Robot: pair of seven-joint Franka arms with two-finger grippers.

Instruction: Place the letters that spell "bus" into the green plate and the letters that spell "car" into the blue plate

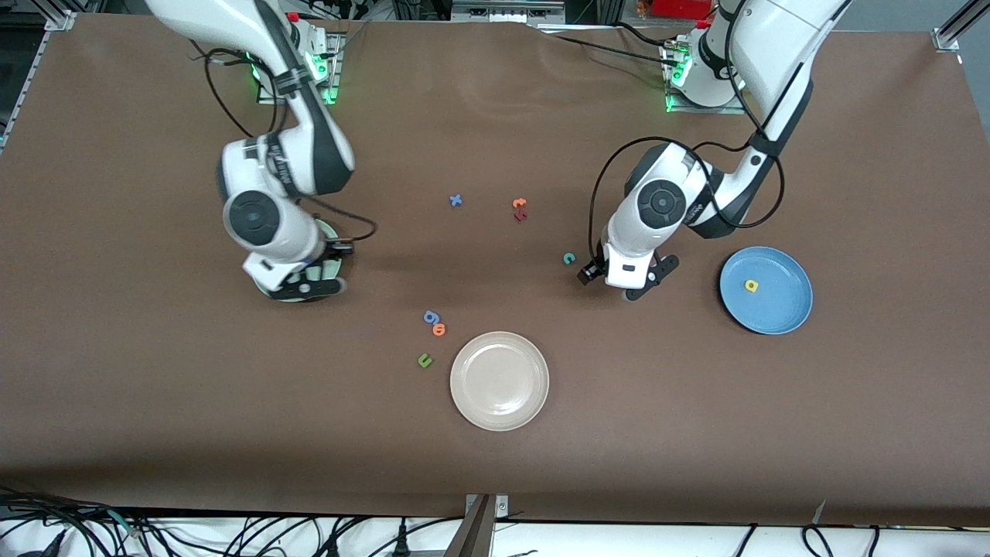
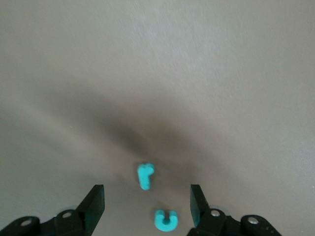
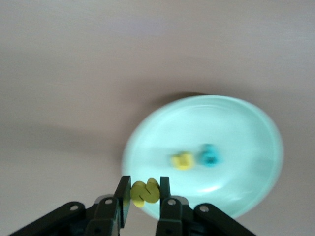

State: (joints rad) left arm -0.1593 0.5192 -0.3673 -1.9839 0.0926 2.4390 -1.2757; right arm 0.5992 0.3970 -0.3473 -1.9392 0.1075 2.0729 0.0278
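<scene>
We judged the foam letters light, soft and easily squashed, so our right gripper [image 3: 143, 191] pinched the yellow "s" [image 3: 144, 191] by its outer edges over the green plate [image 3: 236, 123], while our left gripper [image 2: 147, 202] hung open over the teal "r" [image 2: 145, 175] and "c" [image 2: 165, 221].

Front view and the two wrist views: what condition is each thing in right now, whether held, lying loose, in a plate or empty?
Right gripper: shut on the yellow "s", over the green plate.
Green plate: holds a yellow letter and a teal letter.
Left gripper: open, empty, above the table.
Teal "r": loose on the table.
Teal "c": loose on the table.
Blue plate: holds the yellow "a".
Beige plate: empty.
</scene>
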